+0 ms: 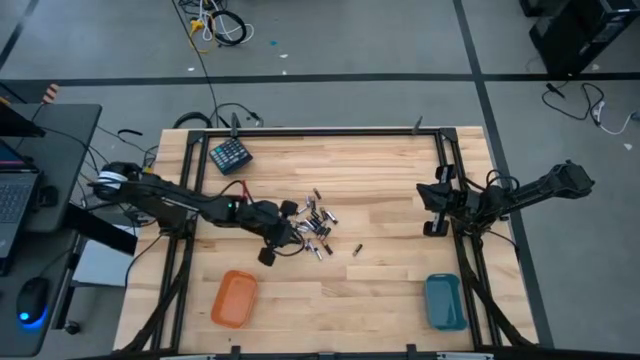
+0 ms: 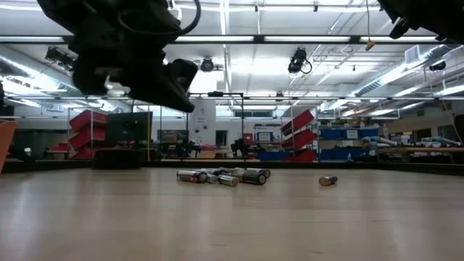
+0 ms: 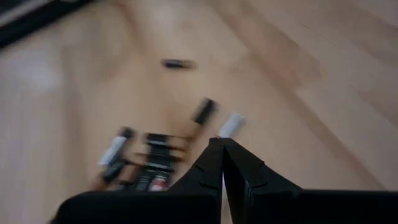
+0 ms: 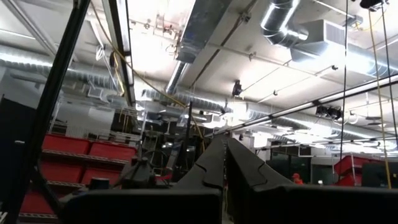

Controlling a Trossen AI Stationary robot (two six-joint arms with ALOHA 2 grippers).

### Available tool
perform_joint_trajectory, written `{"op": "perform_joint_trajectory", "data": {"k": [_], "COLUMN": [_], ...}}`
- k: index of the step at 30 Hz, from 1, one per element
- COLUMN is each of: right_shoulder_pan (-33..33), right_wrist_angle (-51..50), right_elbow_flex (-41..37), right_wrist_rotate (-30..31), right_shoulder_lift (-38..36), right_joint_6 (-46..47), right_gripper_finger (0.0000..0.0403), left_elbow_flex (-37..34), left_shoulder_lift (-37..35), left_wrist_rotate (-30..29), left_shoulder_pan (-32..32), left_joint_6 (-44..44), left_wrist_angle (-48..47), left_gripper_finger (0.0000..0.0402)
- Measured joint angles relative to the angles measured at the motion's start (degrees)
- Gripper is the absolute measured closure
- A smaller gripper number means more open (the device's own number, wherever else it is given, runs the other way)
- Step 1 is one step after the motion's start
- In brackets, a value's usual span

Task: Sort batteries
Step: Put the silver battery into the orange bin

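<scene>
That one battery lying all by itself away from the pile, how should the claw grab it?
Probably from straight above, pinching the lone battery across the middle of its round body. It lies flat on the table, apart from the heap, so nothing crowds its long sides.

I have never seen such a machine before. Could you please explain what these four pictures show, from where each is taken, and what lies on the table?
This is a robot with two dark arms at a wooden table. One picture looks straight down from above, one looks level across the tabletop, and one comes from a camera on each wrist. The left tool is shut, holds nothing, and hovers by the pile of small batteries in the middle; one stray battery lies apart. The right tool is also shut and empty; its arm waits at the table's right edge, its camera facing the room. Also on the table: an orange tray, a blue tray, and a dark teal keypad-like block.
</scene>
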Motion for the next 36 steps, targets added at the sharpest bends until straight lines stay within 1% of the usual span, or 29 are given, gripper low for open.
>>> {"op": "perform_joint_trajectory", "data": {"k": [3, 7, 11, 15, 21, 24, 29, 36], "right_shoulder_pan": [0.01, 0.0, 0.01, 0.0, -0.01, 0.01, 0.01, 0.01], "right_wrist_angle": [-0.06, -0.1, -0.32, -0.36, -1.34, -2.07, -2.16, -2.11], "right_elbow_flex": [0.02, 0.01, 0.02, 0.01, 0.02, 0.02, 0.0, 0.01], "right_wrist_rotate": [0.0, 0.0, 0.0, 0.01, 0.02, 0.02, 0.02, 0.02], "right_shoulder_lift": [0.0, 0.0, 0.0, 0.0, 0.0, 0.02, 0.02, 0.0], "right_joint_6": [-0.04, -0.07, -0.07, -0.07, -0.07, 0.08, 0.11, 0.13], "right_gripper_finger": [0.0396, 0.0396, 0.0396, 0.0396, 0.0396, 0.0396, 0.0396, 0.0396], "left_elbow_flex": [0.0, 0.0, 0.0, 0.0, 0.0, 0.0, -0.02, -0.04], "left_shoulder_lift": [1.63, 5.1, 6.49, 6.49, 7.28, 8.28, 10.19, 11.23], "left_wrist_rotate": [0.6, 1.04, 1.12, 1.1, 1.01, 1.36, 3.98, 4.77], "left_shoulder_pan": [0.67, 0.75, 0.75, 1.08, 1.53, 2.22, 3.23, 4.03], "left_joint_6": [1.41, 1.21, 1.14, 1.08, 1.04, 1.04, 0.67, 0.39], "left_wrist_angle": [-1.65, 2.51, 5.14, 4.52, 4.26, 4.72, 5.18, 4.25], "left_gripper_finger": [0.0392, 0.0391, 0.0377, 0.0348, 0.0288, 0.027, 0.0265, 0.0265]}}
